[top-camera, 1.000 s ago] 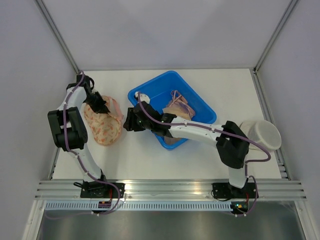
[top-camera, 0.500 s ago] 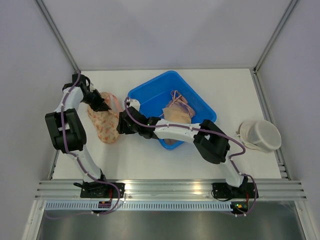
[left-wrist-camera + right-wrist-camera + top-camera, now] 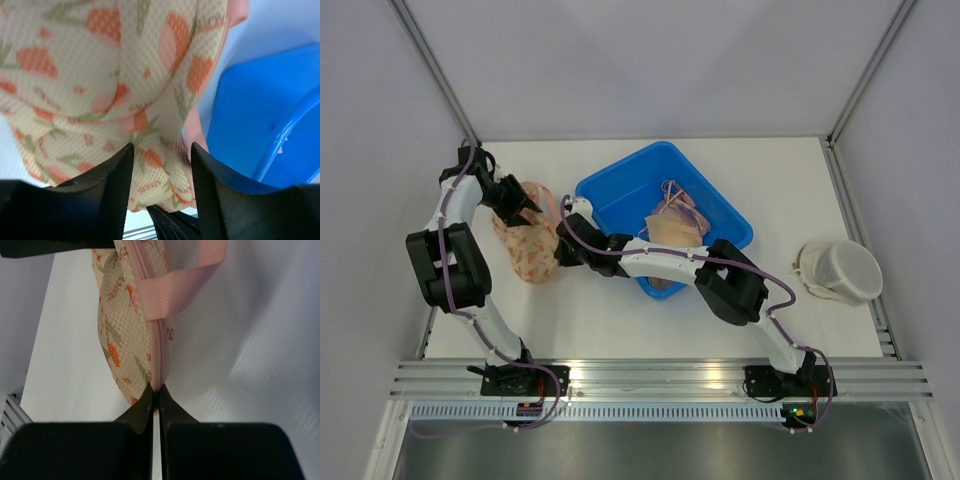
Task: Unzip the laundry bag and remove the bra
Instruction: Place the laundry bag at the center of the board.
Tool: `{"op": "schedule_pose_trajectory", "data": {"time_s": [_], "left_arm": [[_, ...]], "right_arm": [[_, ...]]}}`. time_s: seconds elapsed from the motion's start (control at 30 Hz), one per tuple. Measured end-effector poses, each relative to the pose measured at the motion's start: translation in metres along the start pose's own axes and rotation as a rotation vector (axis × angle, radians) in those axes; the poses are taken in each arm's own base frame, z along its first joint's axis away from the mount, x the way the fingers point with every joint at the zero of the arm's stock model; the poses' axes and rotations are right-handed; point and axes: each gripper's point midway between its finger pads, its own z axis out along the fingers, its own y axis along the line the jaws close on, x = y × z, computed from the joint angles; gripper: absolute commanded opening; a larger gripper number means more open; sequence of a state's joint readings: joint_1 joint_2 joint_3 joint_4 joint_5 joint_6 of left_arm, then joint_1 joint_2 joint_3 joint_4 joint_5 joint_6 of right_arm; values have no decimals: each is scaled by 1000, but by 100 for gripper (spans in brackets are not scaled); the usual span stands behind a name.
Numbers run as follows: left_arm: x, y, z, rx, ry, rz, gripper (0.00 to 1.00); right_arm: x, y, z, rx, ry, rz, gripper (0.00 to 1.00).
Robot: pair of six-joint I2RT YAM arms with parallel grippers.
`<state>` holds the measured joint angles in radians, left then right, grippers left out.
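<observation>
The laundry bag (image 3: 530, 252) is cream mesh with orange flowers and lies left of the blue bin. My left gripper (image 3: 523, 203) sits at its far end; in the left wrist view its jaws (image 3: 162, 147) stand open with the bag's mesh (image 3: 100, 75) bulging between them. My right gripper (image 3: 561, 250) reaches across from the right. In the right wrist view it (image 3: 155, 388) is shut on the pink zipper seam (image 3: 158, 340) at the bag's (image 3: 122, 345) near tip, below a pink strap (image 3: 180, 277). The bra is hidden inside the bag.
A blue bin (image 3: 620, 172) with beige and pink garments (image 3: 672, 220) stands mid-table, right beside the bag; its wall (image 3: 260, 115) fills the right of the left wrist view. A white mesh bag (image 3: 840, 270) lies at the right edge.
My right gripper moved left from the bin's corner to the bag and shut on its zipper seam. My left gripper, shut on the bag before, opened. The bag shifted slightly.
</observation>
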<state>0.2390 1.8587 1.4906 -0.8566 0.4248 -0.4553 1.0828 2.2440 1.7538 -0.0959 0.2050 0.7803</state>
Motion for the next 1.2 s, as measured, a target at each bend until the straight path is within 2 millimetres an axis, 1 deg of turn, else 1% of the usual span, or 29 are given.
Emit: {"op": "schedule_pose_trajectory", "data": {"time_s": [0.1,0.23,0.27,0.4,0.57,0.67,0.77,0.83,0.93,1.03,1.2], "left_arm": [[-2,6,-14,-47,-63,14,61],[-2,16,-33,-114,-151,28,63],[-2,18,-35,-127,-163,29,63],[1,32,-35,-185,-189,19,71],[6,49,-36,-259,-206,4,76],[5,50,-44,-272,-237,6,77],[3,49,-51,-272,-261,9,79],[2,51,-52,-279,-267,8,80],[3,53,-52,-285,-265,3,80],[3,54,-53,-286,-265,0,81],[2,53,-55,-287,-274,2,80]], "right_arm": [[-7,5,3,-10,-14,-7,1],[-10,6,3,-12,-16,-11,0],[-10,6,3,-12,-14,-11,0],[-9,3,3,-4,-9,-12,0],[-8,-2,2,15,9,-20,0],[-13,-4,4,12,15,-17,0],[-19,-11,8,16,23,-18,0],[-23,-18,11,19,31,-20,0],[-23,-30,15,29,53,-22,0],[-23,-38,17,28,70,-25,0],[-19,-34,16,7,87,-41,0]]}}
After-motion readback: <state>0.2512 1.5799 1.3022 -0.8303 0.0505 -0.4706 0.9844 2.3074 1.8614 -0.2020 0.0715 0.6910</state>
